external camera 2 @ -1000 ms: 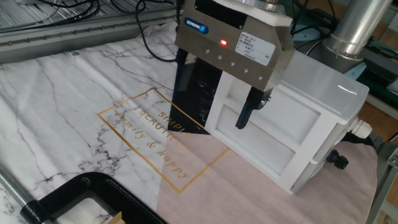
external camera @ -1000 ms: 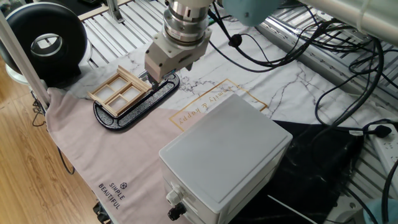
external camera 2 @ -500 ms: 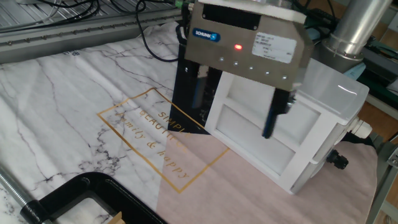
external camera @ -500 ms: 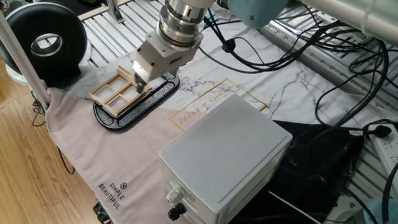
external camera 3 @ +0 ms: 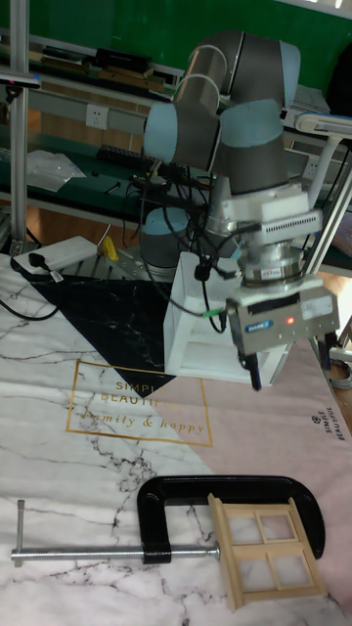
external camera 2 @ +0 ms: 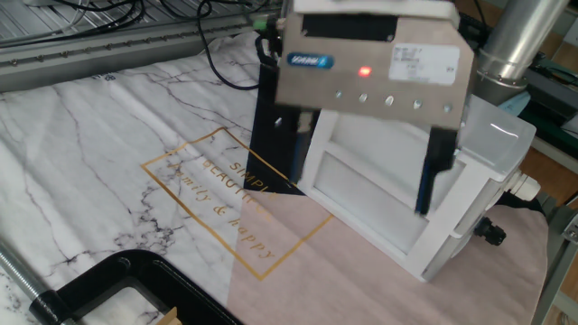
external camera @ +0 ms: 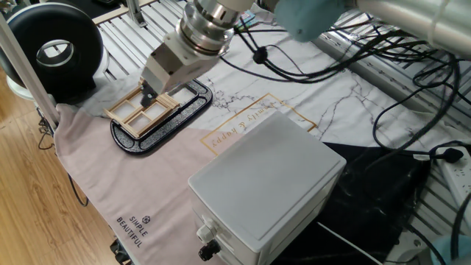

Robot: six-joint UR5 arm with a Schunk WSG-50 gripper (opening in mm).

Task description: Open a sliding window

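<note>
The two dark fingers (external camera 2: 424, 185) of the gripper (external camera 2: 361, 162) stand wide apart and hold nothing. In the other fixed view one finger hangs at the right side of the grey gripper body and the second is partly hidden on the left. A red light shines on the front of the body. In the tall fixed view the gripper (external camera 3: 284, 372) hangs in the air above the table, and both fingers show there.

In one fixed view the gripper (external camera: 151, 94) is above the far end of the sliding window (external camera: 142, 110); whether a fingertip touches the wood I cannot tell. The sliding window (external camera 3: 266, 555) is a pale wooden frame with four panes. It lies on a black oval base (external camera: 165, 121), which looks like a black clamp (external camera 3: 230, 514) with a long metal screw in the tall fixed view. The base rests on a cloth (external camera: 147, 184) that is pink, marble-white and black, with gold letters.

A large white box (external camera: 265, 191) stands on the same cloth, well apart from the window. A round black object (external camera: 55, 51) stands at the far left corner. Many black cables (external camera: 383, 81) lie on the right side.
</note>
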